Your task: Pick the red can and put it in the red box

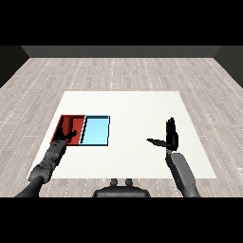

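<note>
1. Two forearms reach onto a white table. At the left, the left hand lies over the near part of the red tray. Its dark fingers blend into the tray, so whether they are spread, curled or around something cannot be told.
2. Red tray contents: a red can shows in the left part, at the left hand. It stands nowhere else on the table.
3. Just right of the red tray, touching it side by side, lies the light blue tray, with nothing in it.
4. Well to the right, the right hand hovers above the table, fingers straight and pointing to the far side, thumb spread out to the left. It holds nothing.
5. Handling, as a judgement: a can is likely light, stiff and smooth-sided, so somewhat slippery and prone to tipping. The best hold is around its middle, fingers curled on one side and thumb opposite.
</note>
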Controlling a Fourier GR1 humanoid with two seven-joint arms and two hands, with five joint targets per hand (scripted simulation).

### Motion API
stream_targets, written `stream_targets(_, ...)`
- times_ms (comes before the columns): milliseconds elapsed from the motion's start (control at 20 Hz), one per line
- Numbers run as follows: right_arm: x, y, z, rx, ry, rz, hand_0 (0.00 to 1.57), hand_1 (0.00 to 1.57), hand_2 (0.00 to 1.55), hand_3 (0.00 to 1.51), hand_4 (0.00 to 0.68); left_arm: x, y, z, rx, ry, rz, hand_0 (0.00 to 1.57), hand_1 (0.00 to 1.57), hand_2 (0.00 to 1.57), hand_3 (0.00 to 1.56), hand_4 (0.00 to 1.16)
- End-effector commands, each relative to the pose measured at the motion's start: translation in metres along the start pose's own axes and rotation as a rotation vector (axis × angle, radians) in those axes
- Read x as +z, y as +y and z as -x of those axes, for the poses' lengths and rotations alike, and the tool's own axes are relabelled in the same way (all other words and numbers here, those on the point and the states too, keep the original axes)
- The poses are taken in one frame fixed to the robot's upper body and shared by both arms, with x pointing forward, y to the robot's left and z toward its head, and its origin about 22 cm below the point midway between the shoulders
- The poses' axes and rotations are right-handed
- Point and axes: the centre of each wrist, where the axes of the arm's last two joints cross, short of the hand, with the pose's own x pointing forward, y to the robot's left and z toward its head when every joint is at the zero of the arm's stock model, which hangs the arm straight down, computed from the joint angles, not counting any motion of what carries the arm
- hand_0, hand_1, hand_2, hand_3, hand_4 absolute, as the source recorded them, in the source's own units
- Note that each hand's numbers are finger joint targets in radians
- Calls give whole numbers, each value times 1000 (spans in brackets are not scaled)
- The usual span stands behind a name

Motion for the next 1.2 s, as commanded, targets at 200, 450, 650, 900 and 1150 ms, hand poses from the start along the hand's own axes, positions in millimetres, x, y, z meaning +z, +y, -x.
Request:
stream_targets(200, -4, -17, -1, -19, -30, 7, 0, 0, 0, 0, 0, -13, 34, 10, -43, 120, 103, 0, 0, 0, 0, 0)
stream_targets(450, -3, -5, 3, -37, -39, -15, 0, 0, 0, 0, 0, -12, 34, 16, -48, 58, 83, 0, 0, 0, 0, 0)
stream_targets(650, -15, 17, -16, -64, -44, -23, 0, 0, 0, 0, 0, -16, 32, -21, 125, -117, 41, 0, 0, 0, 0, 0)
stream_targets(900, 3, -11, -15, -75, -77, -39, 0, 0, 0, 0, 0, -17, 39, -45, 379, -398, 83, 1360, 1360, 1247, 0, 0)
stream_targets(1150, 10, 8, -9, -96, -76, -110, 0, 0, 0, 0, 0, 2, 9, -48, 526, -586, 205, 0, 0, 0, 0, 0)
